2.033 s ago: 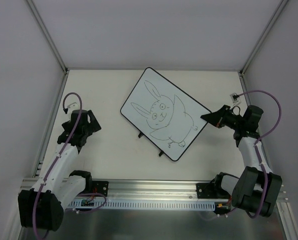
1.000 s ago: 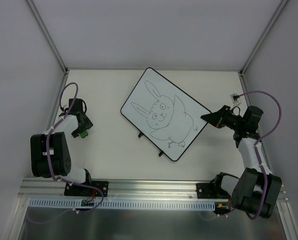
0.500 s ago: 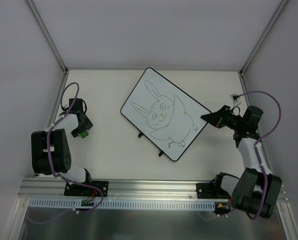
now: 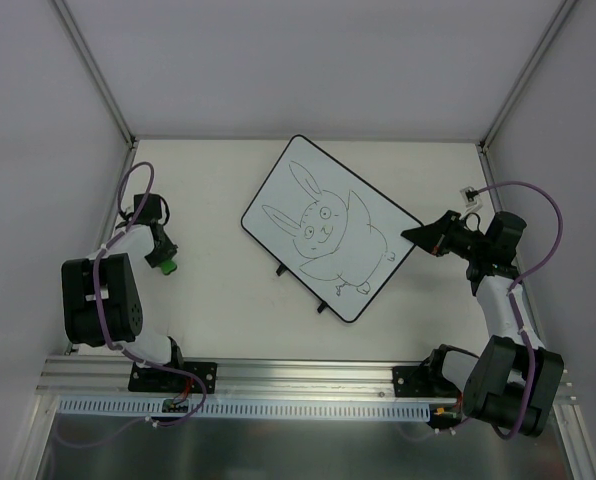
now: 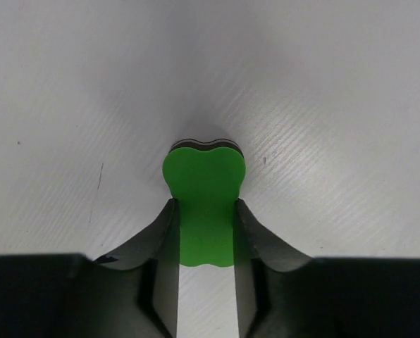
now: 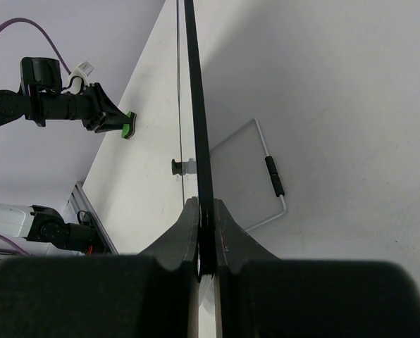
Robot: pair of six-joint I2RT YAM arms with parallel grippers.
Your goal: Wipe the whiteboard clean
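Top external view: the whiteboard (image 4: 330,228) lies at an angle on the pale surface (image 4: 228,300), just toward 1 o'clock of the middle, with its long sides running from 11 o'clock down to 4 o'clock. A black line rabbit drawing (image 4: 323,232) covers most of its face, unwiped. Two small black feet (image 4: 279,270) jut out along the board's 7 o'clock edge.

At the board's 3 o'clock corner, the right tool (image 4: 419,236) is clamped onto the black frame. Seen from the right wrist, both fingers press flat against the thin edge with no gap showing. A wire stand (image 6: 268,172) shows at 3 o'clock of that edge.

Well apart from the board, at 9 o'clock on the surface, the left tool (image 4: 163,260) points down at a green eraser (image 4: 168,266). The left wrist view shows its two fingers closed on the eraser's narrow waist, touching it on both sides. The eraser's lobed end sticks out toward 12 o'clock, and a dark layer is visible along the rim of the green face. Whether the eraser rests on the surface or hangs just above it cannot be told. The left arm is folded back close to its base, and the right arm reaches out toward the board.
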